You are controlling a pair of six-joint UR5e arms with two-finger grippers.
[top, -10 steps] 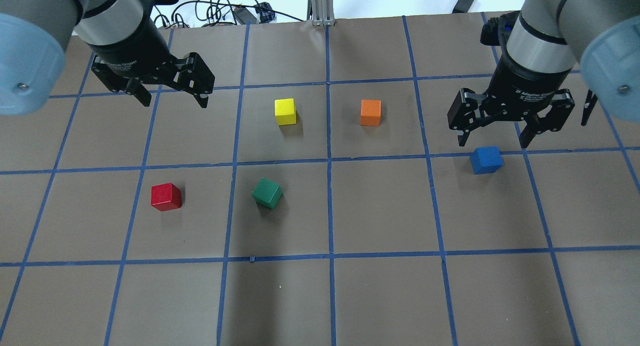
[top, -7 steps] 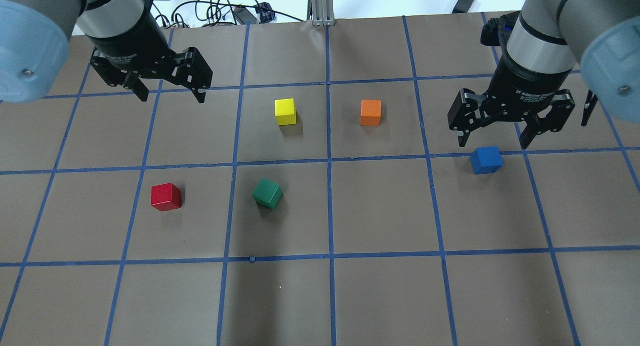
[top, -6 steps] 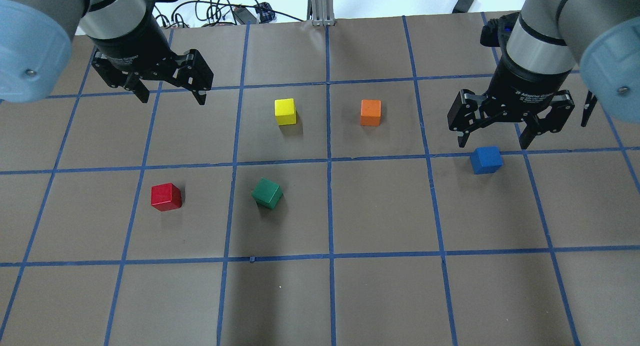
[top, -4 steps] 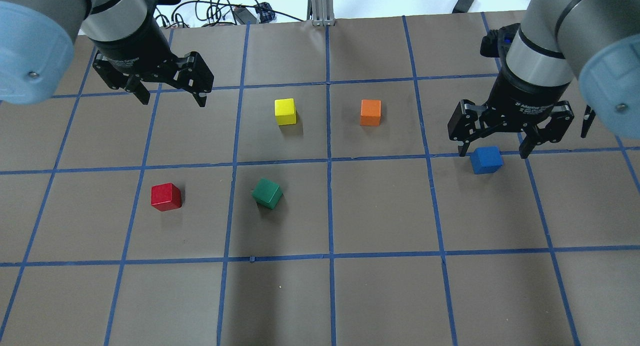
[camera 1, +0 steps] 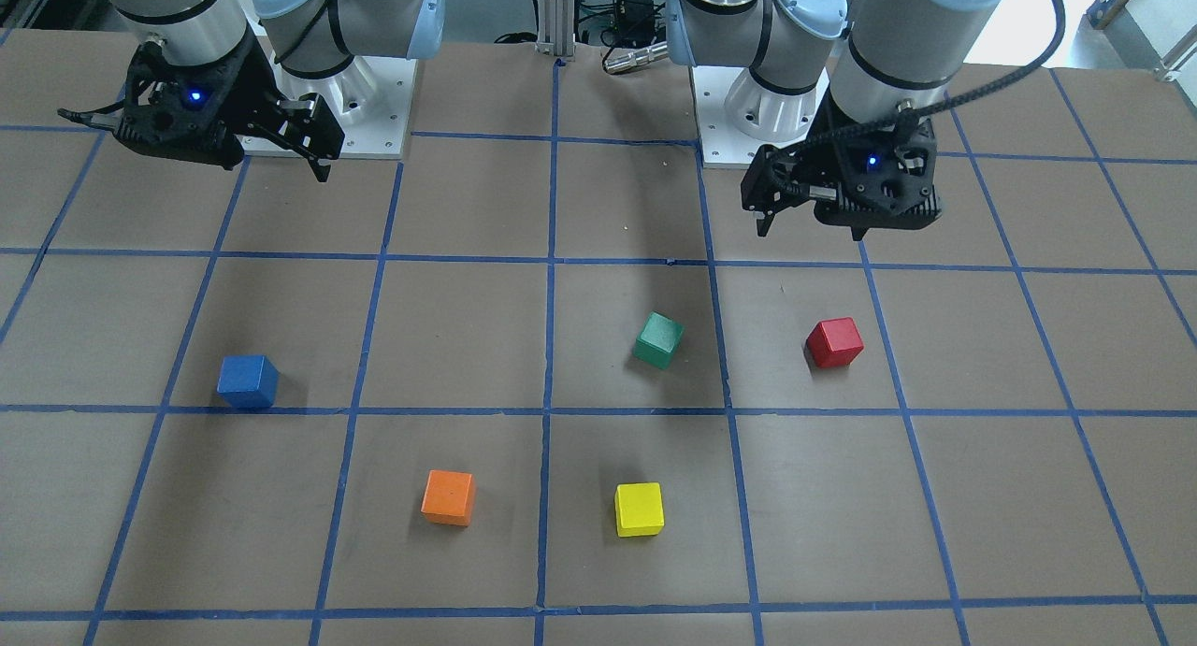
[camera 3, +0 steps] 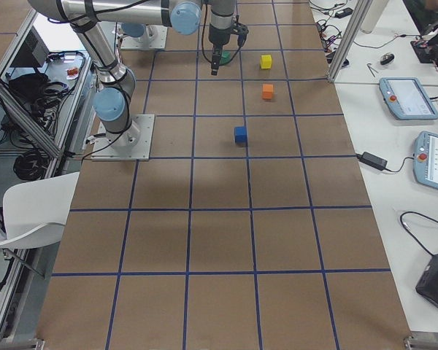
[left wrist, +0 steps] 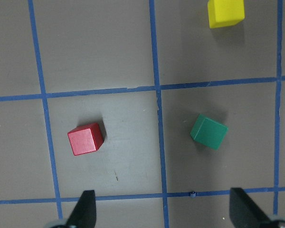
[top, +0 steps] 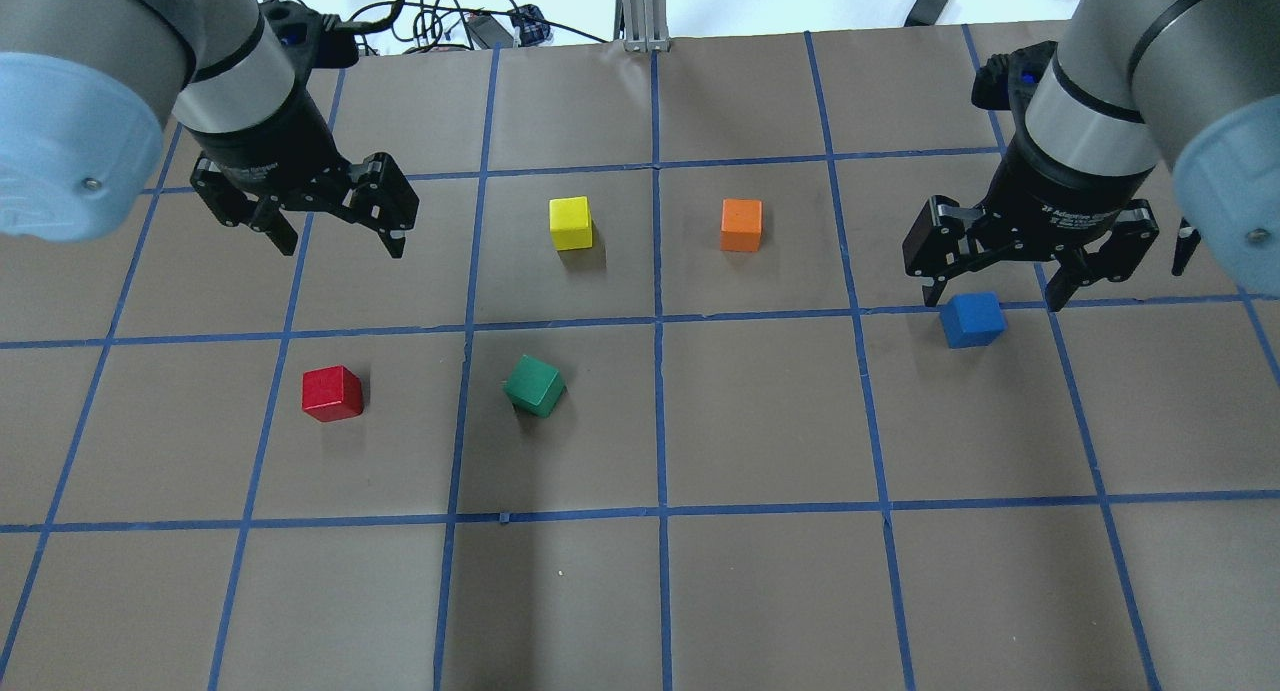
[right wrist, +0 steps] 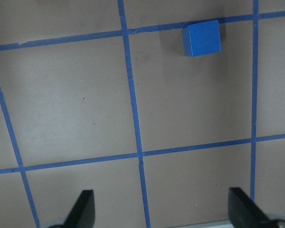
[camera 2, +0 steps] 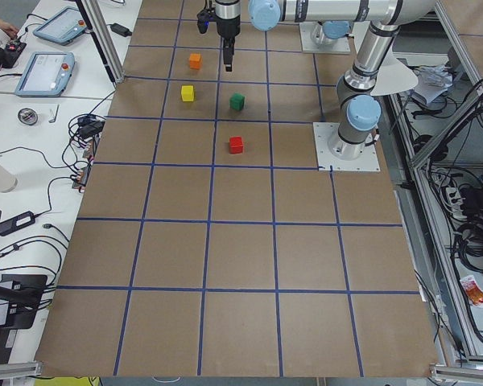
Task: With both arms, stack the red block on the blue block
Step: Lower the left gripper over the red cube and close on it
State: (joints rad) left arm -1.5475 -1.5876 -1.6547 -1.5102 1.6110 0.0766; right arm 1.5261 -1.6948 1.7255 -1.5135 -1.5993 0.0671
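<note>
Left gripper (top: pixel 340 246) has dropped closer to the red block (top: pixel 332 393) than before; right gripper (top: pixel 993 301) has barely shifted. Red block sits alone in its grid square, untouched, left gripper wide and empty behind it. Blue block (top: pixel 972 320) is well apart on the table (top: pixel 760 591). The right gripper is spread wide high up behind it, seemingly not touching. Green block (top: pixel 535 385), yellow block (top: pixel 570 222) and orange block (top: pixel 741 224) lie between.

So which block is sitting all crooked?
The green block: it is turned at a clear angle to the tape lines, while the others sit much straighter.
</note>
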